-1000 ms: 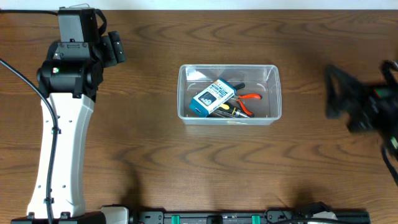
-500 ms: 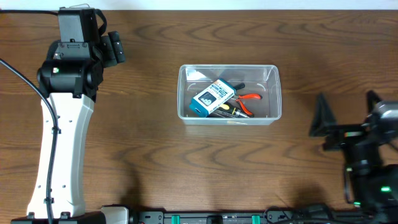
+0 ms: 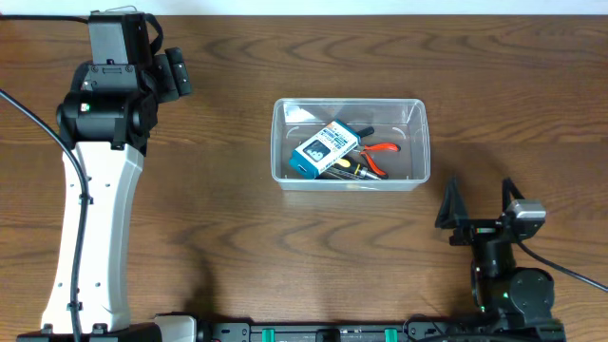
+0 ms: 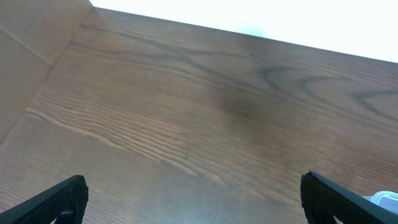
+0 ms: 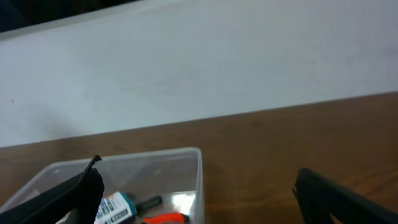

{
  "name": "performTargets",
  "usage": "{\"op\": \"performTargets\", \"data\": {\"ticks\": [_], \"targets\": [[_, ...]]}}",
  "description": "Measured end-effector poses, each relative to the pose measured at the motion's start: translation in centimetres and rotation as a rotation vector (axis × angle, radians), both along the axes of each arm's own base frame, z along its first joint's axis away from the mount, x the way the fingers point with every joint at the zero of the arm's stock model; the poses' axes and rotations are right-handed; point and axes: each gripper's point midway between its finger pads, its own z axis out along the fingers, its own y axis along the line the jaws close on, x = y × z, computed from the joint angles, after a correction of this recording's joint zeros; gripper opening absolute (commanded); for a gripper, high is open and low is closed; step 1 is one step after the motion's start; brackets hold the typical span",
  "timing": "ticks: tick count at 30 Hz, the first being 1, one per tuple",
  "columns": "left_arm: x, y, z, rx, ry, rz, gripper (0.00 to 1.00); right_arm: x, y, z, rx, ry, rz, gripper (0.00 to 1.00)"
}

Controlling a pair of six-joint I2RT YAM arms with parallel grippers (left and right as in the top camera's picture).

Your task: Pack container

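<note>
Gripper of right arm [image 3: 480,217] spread wide, nothing between its fingers [image 5: 59,199], high above the front right of the dark wooden worktop [image 3: 237,247] and aimed toward the far side. In the right wrist view, two black fingers at the lower corners, well apart. Beyond, and apart from it, the container [image 3: 424,142]: clear plastic bin at mid-worktop, upright, open on top. Inside, a blue-and-white box [image 3: 325,149] lying aslant over hand tools [image 3: 350,167], orange-handled pliers [image 3: 382,152] just beside it. Far off at the left rear, left gripper [image 3: 174,74] likewise parted and empty, above wood grain, well apart from the bin.
</note>
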Motion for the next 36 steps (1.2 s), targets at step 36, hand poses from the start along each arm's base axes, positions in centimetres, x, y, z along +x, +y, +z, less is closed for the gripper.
{"op": "performTargets", "data": {"ticks": [36], "targets": [[0.0, 0.0, 0.0, 0.0, 0.0, 0.0, 0.98, 0.1, 3.2, -6.3, -0.27, 0.036, 0.199, 0.99]]}}
